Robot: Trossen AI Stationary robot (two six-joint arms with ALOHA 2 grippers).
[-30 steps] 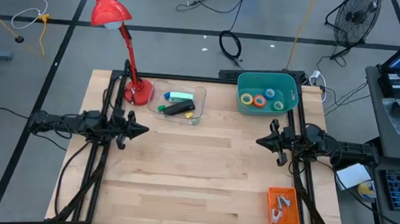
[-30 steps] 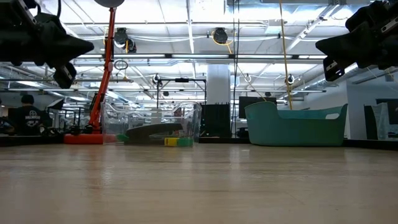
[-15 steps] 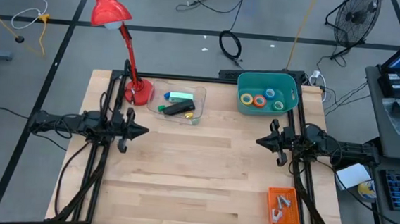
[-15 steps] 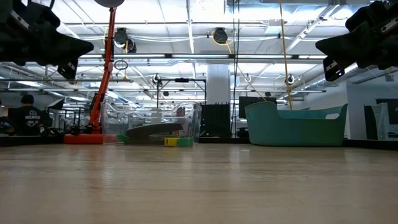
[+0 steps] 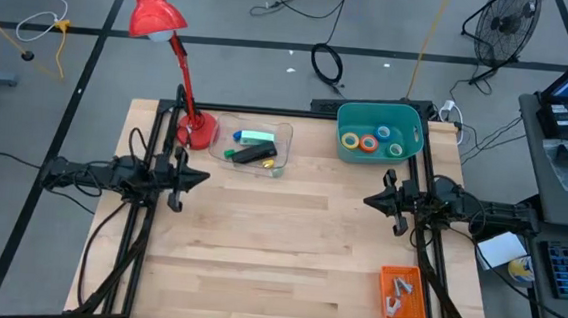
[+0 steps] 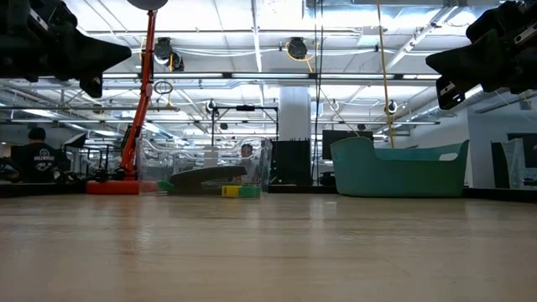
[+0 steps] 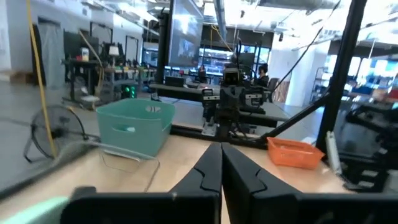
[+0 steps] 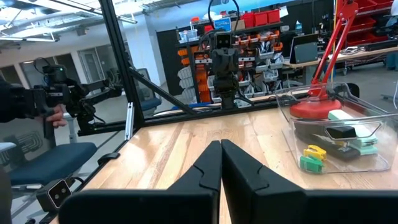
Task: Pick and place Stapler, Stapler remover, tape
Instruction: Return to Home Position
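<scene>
Neatly, four tape rolls (image 5: 368, 142) lie flat, side by side, inside the teal bin (image 5: 352, 113) at the table (image 5: 278, 244)'s far right corner. The left gripper (image 5: 202, 181) and right gripper (image 5: 368, 199), fingers pressed together on nothing, face each other across the open middle.

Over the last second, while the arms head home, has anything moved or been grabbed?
The left gripper, shut and empty at the table's left side, rose slightly, as the low view shows. Nothing was gripped or released. The right gripper, also shut, kept its place at the right. The tape rolls in the teal bin, the staplers in the transparent bin and the orange tray did not move.
</scene>
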